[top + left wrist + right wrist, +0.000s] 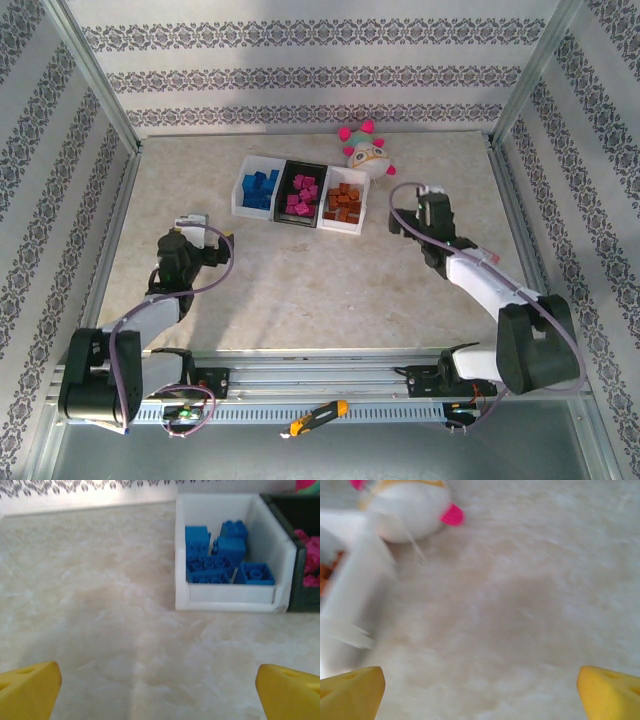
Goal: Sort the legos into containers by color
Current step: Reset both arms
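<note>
Upper centre of the top view: containers (238, 201) with blue legos (259, 187) left, pink legos (302, 195) middle, orange-brown legos (343, 203) right. We judge sorting finished. Left gripper (160, 690), right gripper (480, 690) — both wide, empty.

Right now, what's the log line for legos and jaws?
blue legos: left white bin | pink legos: black bin | orange legos: right white bin | both jaws: open, empty
</note>
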Robot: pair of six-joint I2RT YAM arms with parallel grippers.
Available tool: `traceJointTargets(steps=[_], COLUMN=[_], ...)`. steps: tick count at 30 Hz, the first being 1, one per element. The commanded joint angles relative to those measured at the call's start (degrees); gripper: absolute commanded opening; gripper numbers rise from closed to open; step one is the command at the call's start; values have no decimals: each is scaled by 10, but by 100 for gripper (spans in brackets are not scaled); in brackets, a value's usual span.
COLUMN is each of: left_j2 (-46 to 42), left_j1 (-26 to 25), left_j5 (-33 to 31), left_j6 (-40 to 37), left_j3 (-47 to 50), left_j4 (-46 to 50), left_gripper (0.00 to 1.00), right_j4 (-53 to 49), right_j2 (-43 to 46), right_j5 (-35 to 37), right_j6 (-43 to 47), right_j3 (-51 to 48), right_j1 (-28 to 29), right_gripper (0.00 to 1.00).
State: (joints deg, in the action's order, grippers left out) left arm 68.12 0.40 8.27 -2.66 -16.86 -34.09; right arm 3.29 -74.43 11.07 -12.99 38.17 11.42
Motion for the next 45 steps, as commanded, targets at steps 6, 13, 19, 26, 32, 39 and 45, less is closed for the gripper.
traceJointTargets(steps=[6,13,19,26,32,39,45], left_j2=[103,208,235,229,231,230,230], left_j1=[6,5,5,5,5,5,5], left_j5=[-16,-19,-55,-92,-94,-93,-80], left_j6=[24,17,29,47,44,44,39], left_j3=[3,18,25,-39,-43,-41,-47], left_j4=[-186,-321,-357,-224,-221,-225,-214], left_gripper=[99,99,99,99,99,99,99], right_j4=[112,266,333,389,514,514,510], right_j2=[43,39,-6,-78,-129,-131,-131], right_j5=[34,11,3,-26,-68,-83,-83], right_j6=[97,60,57,118,97,100,100], right_j3=[-54,-147,-157,-128,-173,-169,-168], right_j1=[-42,-66,-66,-83,-110,-112,-112], right_gripper=[98,98,98,98,98,98,98])
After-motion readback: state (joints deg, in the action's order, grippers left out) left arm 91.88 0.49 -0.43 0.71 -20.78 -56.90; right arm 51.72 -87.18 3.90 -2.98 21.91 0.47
